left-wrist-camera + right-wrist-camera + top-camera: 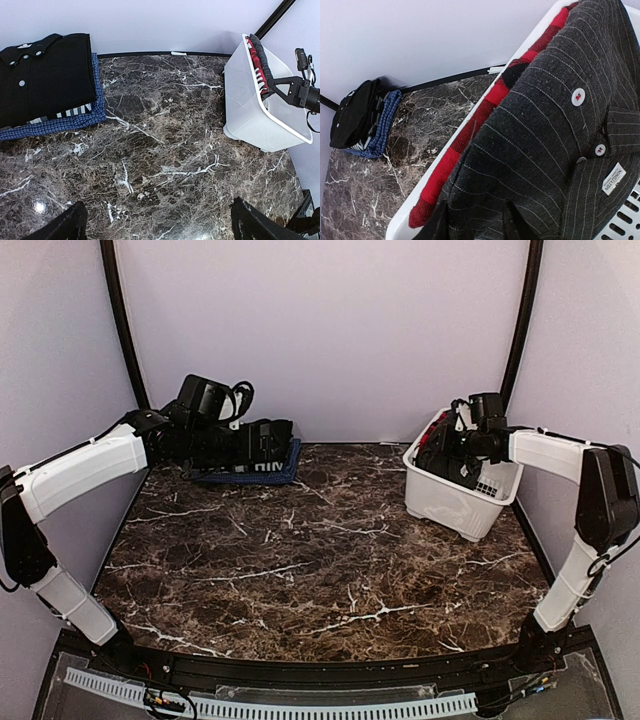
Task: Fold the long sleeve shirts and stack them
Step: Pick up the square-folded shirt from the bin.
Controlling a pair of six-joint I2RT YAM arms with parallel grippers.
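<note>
The right end effector (476,222) sits on the pinstriped shirt (545,135) in the white basket (452,502); I can't tell if it's gripping. The left end effector (156,210) hangs released near the folded black shirt (45,75), back-left.

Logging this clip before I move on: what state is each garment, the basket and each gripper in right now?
white basket: upright, holding two garments.
pinstriped shirt: unfolded, in the white basket.
red checked garment: under the pinstriped shirt.
blue checked shirt: folded, lowest layer.
black shirt: folded, topmost above it.
left gripper: open, empty.
right gripper: fingers in pinstriped cloth; grip unclear.
</note>
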